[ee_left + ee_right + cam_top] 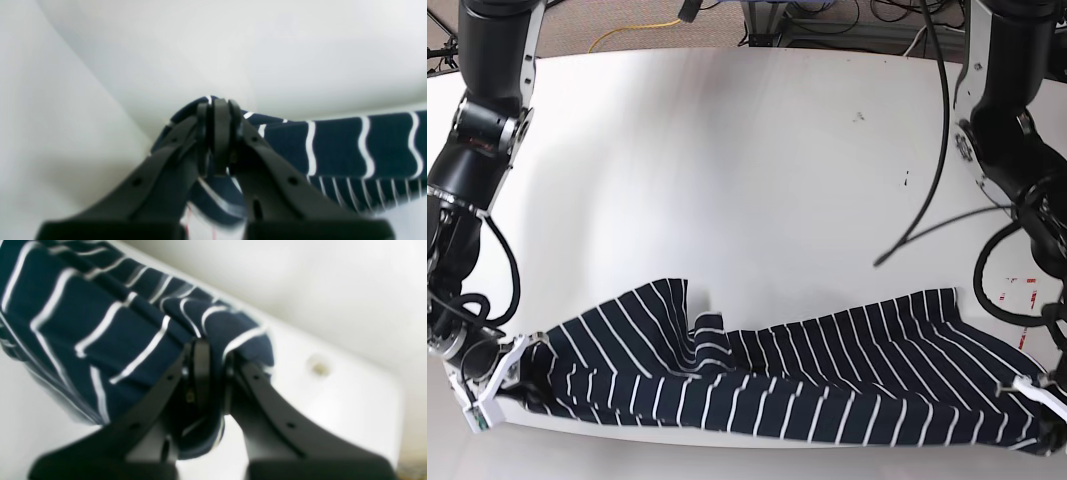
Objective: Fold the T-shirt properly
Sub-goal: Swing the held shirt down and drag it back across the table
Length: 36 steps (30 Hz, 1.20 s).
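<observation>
Left wrist: left gripper (218,133) had its black fingers (220,126) clamped on an edge of the dark navy white-striped fabric T-shirt (337,146); right wrist: right gripper (213,373) pinched a bunched fold of it; base: shirt lay stretched along the white desk's (757,180) near edge, held between both grippers.

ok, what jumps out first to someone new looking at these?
The striped T-shirt, stretched in a rumpled band along the near edge of the white table. Then the left pincer and right pincer, one at each end, both shut on bunched fabric.
</observation>
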### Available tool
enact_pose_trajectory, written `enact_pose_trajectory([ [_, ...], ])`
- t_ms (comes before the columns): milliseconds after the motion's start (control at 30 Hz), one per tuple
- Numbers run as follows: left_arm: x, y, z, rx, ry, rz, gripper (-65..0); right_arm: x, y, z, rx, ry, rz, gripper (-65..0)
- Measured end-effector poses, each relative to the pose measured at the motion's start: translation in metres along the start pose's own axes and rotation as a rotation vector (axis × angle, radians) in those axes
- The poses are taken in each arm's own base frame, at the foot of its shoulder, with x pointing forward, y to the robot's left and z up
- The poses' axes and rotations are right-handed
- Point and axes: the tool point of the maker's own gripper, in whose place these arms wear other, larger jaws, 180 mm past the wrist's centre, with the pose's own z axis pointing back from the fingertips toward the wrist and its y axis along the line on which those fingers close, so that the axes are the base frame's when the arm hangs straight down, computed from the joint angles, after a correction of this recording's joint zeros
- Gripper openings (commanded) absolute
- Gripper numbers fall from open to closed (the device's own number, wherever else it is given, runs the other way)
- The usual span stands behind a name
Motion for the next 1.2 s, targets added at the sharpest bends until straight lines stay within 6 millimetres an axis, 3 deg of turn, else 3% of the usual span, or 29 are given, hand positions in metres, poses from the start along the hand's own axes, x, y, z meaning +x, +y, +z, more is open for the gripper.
enact_pose_trajectory([
  [133,-0.065,-0.027,0.010,-0.054,0.136,-0.010,-65.0,-0.066,0.012,0.001,0.012,0.066,-0.130,-65.0],
  [233,-0.114,-0.048,0.029,-0.097,0.240,-0.016,-65.0,-0.123,0.023,0.007,0.013,0.181,-0.205,-65.0],
  [433,-0.209,-0.084,0.078,-0.172,0.467,0.012,-65.0,-0.200,0.043,0.030,0.005,0.297,-0.350,-65.0],
  [533,-0.241,-0.086,0.102,-0.200,0.549,-0.001,-65.0,-0.233,0.057,0.048,-0.003,0.366,-0.403,-65.0],
  [600,-0.261,-0.085,0.119,-0.201,0.606,-0.008,-65.0,-0.247,0.064,0.062,-0.022,0.398,-0.415,-65.0],
  [767,-0.298,-0.089,0.160,-0.239,0.706,-0.006,-65.0,-0.258,0.082,0.087,-0.053,0.405,-0.426,-65.0],
  [867,-0.322,-0.083,0.186,-0.230,0.808,-0.024,-65.0,-0.285,0.104,0.099,-0.046,0.470,-0.473,-65.0],
  [1000,-0.335,-0.083,0.207,-0.243,0.852,-0.029,-65.0,-0.310,0.132,0.108,-0.015,0.536,-0.529,-65.0],
  [1100,-0.343,-0.078,0.218,-0.224,0.887,-0.029,-65.0,-0.309,0.134,0.104,-0.012,0.526,-0.538,-65.0],
  [1200,-0.335,-0.078,0.209,-0.221,0.835,-0.016,-65.0,-0.294,0.131,0.095,-0.014,0.485,-0.519,-65.0],
])
